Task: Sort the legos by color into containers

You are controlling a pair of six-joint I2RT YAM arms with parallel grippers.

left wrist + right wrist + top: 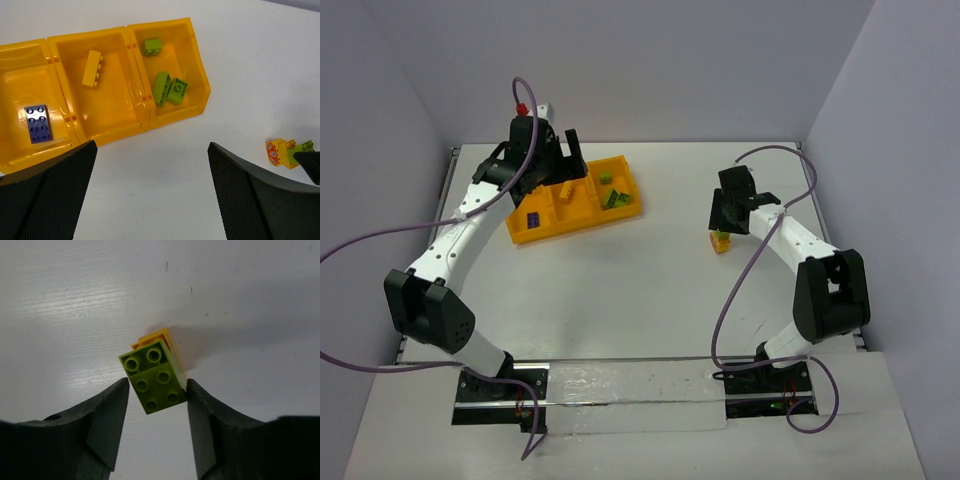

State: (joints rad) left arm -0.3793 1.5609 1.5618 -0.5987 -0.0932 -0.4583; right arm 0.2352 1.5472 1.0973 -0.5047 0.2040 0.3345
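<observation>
From above, the tray (535, 237) is seen at the far left of the table (650, 300). The left gripper (560, 165) is poised over its far edge, and the right gripper (728, 215) is set over a small stack (721, 241) well to the right.

The tray's contents are resolved most clearly in the left wrist view. A dark purple-blue brick (37, 123) lies in the left compartment, a yellow brick (92, 68) in the middle one, and three green bricks (161, 88) in the right one. The left gripper's fingers (45, 200) are shown there spread wide, with nothing between them.

In the right wrist view the stack is made out as a lime green brick (155, 377) on an orange-yellow brick (157, 337), standing on the table. It is flanked by the right gripper's fingers (205, 430). Whether it is clamped between them cannot be told.
</observation>
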